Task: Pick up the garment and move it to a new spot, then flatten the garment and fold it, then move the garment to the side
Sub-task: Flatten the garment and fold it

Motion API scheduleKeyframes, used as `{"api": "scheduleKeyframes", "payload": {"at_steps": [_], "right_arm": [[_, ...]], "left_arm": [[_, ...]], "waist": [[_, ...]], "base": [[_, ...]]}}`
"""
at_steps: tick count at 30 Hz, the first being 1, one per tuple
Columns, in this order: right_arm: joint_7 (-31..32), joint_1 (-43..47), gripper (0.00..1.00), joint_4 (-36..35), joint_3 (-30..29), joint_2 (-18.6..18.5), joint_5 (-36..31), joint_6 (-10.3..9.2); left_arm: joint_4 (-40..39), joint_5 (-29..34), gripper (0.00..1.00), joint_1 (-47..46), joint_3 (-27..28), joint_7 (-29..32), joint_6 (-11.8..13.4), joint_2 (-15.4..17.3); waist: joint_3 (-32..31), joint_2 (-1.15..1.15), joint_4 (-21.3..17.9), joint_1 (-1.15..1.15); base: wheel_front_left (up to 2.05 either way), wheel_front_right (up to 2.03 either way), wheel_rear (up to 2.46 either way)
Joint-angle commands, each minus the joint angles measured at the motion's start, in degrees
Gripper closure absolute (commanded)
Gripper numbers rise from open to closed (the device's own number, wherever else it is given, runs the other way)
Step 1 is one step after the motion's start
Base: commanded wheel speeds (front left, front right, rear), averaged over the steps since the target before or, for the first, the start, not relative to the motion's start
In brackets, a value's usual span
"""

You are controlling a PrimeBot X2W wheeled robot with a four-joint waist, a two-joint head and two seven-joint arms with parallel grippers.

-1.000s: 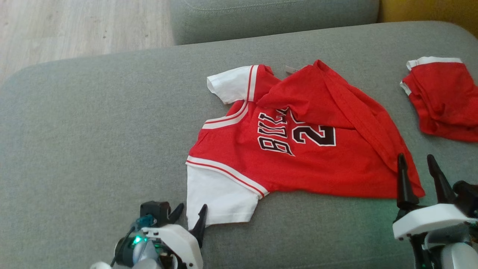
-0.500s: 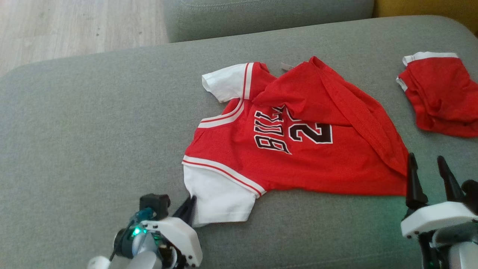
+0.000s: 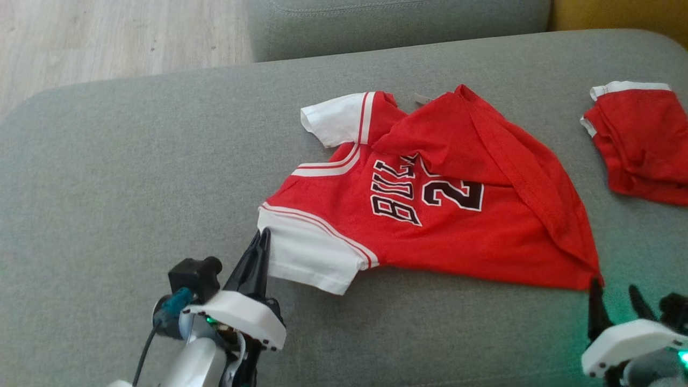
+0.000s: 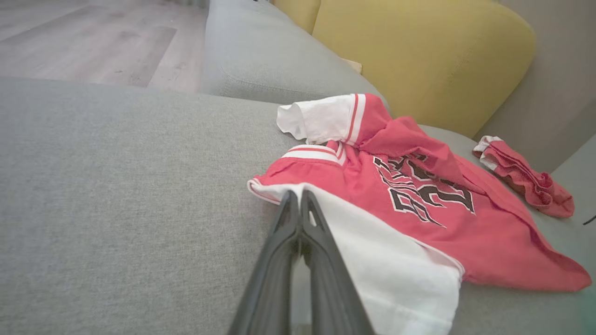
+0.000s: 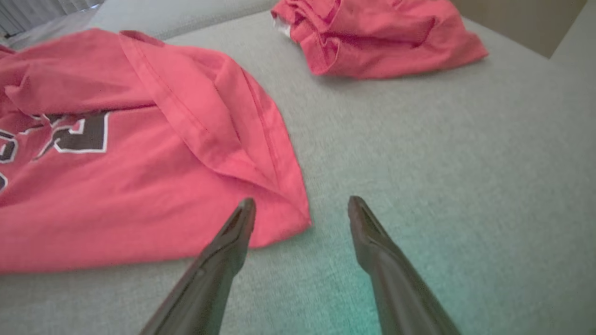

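As I am looking down from my head, a red basketball jersey (image 3: 430, 236) with white sleeves and black lettering is lying spread over the middle of the broad grey fabric cushion (image 3: 134, 161), with one red flap folded across part of the lettering. Toward the cushion's near left, my left gripper (image 3: 262, 236) is pressing its two dark fingers tight together on the edge of the nearer white sleeve (image 3: 306, 252). Over the cushion's near right, my right gripper (image 3: 614, 287) is standing with its fingers spread and nothing between them. A smaller crumpled red garment with white trim (image 3: 639, 145) is sitting at the cushion's far right.

Along my left wrist, my left gripper (image 4: 298, 197) is pinching the white sleeve (image 4: 386, 270) at its rim, and the sleeve is draping down my finger's side while the rest of the jersey (image 4: 465, 232) is resting on the cushion (image 4: 116, 186). A rounded yellow pillow (image 4: 419, 60) is standing beyond the cushion's far edge.

Along my right wrist, my right gripper (image 5: 301, 201) is hanging wide apart and holding nothing above the cushion (image 5: 465, 163). One fingertip is overlapping the corner of the jersey (image 5: 116, 195), though I cannot tell whether it is touching.
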Motion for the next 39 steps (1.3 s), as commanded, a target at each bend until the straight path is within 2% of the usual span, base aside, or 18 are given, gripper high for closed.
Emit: {"api": "scheduleKeyframes", "payload": {"at_steps": [1, 9, 17, 18, 19, 20, 26, 29, 36, 39], "right_arm": [[0.0, -3.1, 0.0, -0.1, 1.4, -0.5, 0.2, -0.05], [-2.5, -6.8, 0.0, 8.1, 1.2, -0.5, 2.3, -0.05], [-4.1, -10.1, 0.0, 13.2, 1.4, -0.5, 4.2, -0.05], [-4.1, -10.4, 0.02, 13.8, 1.5, -0.5, 4.4, -0.05], [-4.1, -10.6, 0.62, 14.4, 1.5, -0.5, 4.4, -0.05], [-4.3, -10.9, 1.0, 14.9, 1.6, -0.5, 4.4, -0.05], [-6.2, -12.2, 1.0, 13.4, 5.0, -0.5, 7.1, -0.05], [-6.4, -12.4, 1.0, 9.7, 7.7, -0.5, 11.8, -0.05], [-2.3, -12.3, 1.0, -6.9, 14.1, -0.5, 17.9, -0.05], [1.1, -14.3, 1.0, -14.9, 16.2, -2.1, 19.3, -0.05]], "left_arm": [[-2.2, 0.5, 1.0, -2.1, 2.3, -0.7, -0.1, 0.2], [-3.4, 1.4, 1.0, -1.8, 2.3, -0.8, -0.7, -0.1], [-3.3, 1.9, 1.0, -2.1, 2.5, -0.8, -1.0, -0.3], [-3.2, 2.0, 1.0, -2.1, 2.5, -0.8, -1.1, -0.3], [-3.2, 2.0, 1.0, -2.2, 2.6, -0.8, -1.1, -0.3], [-3.2, 2.0, 1.0, -2.3, 2.7, -0.8, -1.1, -0.3], [-4.4, 1.6, 1.0, -2.6, 4.8, -0.8, -1.1, -0.4], [-5.9, 1.3, 1.0, -3.1, 6.7, -0.8, -1.6, -0.4], [-8.5, -0.3, 1.0, -8.6, 12.3, -0.8, -3.2, 1.5], [-9.3, -2.7, 1.0, -13.3, 14.5, 0.0, -4.0, 2.4]], "waist": [[0.2, 0.0, 0.1, 0.0], [1.2, 0.0, 0.2, 0.0], [1.9, 0.0, 0.4, 0.0], [2.0, 0.0, 0.5, 0.0], [2.0, 0.0, 0.5, 0.0], [2.0, 0.0, 0.5, 0.0], [1.6, 0.0, 0.1, 0.0], [1.2, 0.0, -0.3, 0.0], [-0.8, 0.0, -0.8, 0.0], [-2.0, 0.0, -1.1, 0.0]], "base": [[0.0, 0.0, 0.0], [0.0, 0.0, 0.0], [0.0, 0.0, 0.0], [0.0, 0.0, 0.0], [0.0, 0.0, 0.0], [0.0, 0.0, 0.0], [0.0, 0.0, 0.0], [0.0, 0.0, 0.0], [0.0, 0.0, 0.0], [0.0, 0.0, 0.0]]}}
